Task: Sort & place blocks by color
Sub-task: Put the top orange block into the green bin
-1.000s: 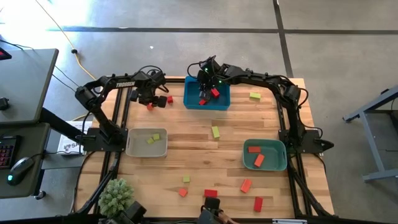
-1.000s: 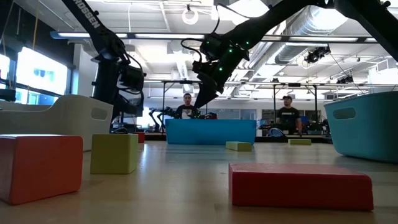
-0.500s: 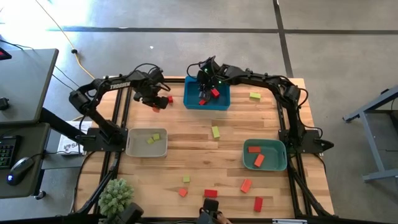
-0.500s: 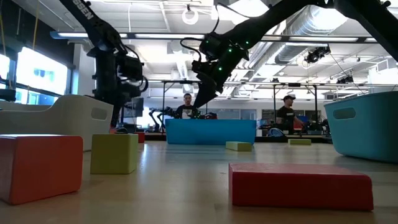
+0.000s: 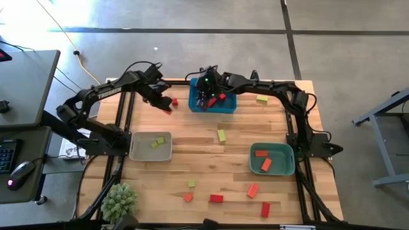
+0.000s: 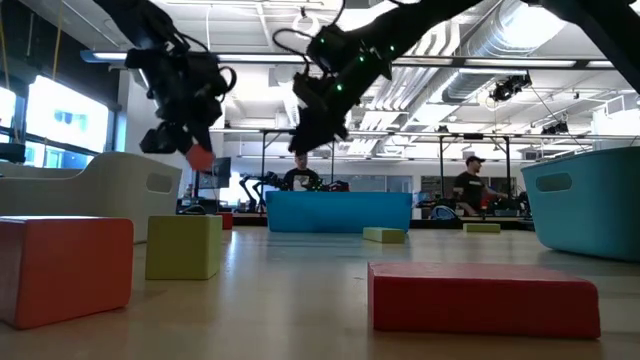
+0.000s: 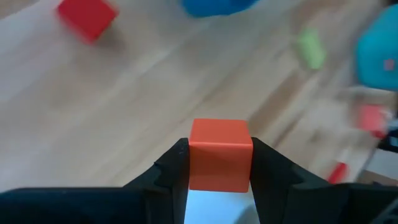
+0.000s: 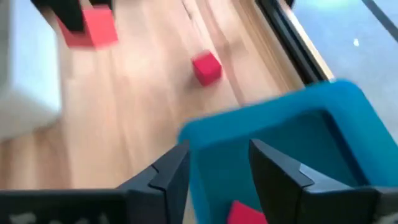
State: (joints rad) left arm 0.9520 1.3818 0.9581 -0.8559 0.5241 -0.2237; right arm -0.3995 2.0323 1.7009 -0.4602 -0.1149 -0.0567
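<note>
My left gripper (image 5: 163, 104) hangs above the far left of the table, left of the blue tray (image 5: 229, 106), shut on an orange-red cube (image 7: 219, 146). The low view shows that cube (image 6: 200, 157) in the air. A red cube (image 5: 174, 101) rests on the wood beside it. My right gripper (image 8: 219, 163) is open over the blue tray's left part, above red blocks (image 5: 220, 97) that lie in the tray. Other red, orange-red and yellow-green blocks lie scattered on the table. My left gripper pinches the orange-red cube by two opposite side faces (image 7: 194, 163), one finger (image 7: 171, 171) on each side. The cube's lower part stands out past the fingertips. It is lifted clear of the table.
A beige tray (image 5: 135, 153) at the left holds yellow-green blocks. A teal tray (image 5: 287, 167) at the right holds orange-red blocks. Loose blocks lie at mid-table (image 5: 221, 135), far right (image 5: 262, 99) and along the near edge (image 5: 216, 199). A fuzzy green plant ball (image 5: 119, 200) sits at the near left corner.
My left gripper has risen from the table with the orange-red cube, which is now lifted clear, and has drifted right toward the blue tray. My right gripper has shifted left over the blue tray toward its left wall.
</note>
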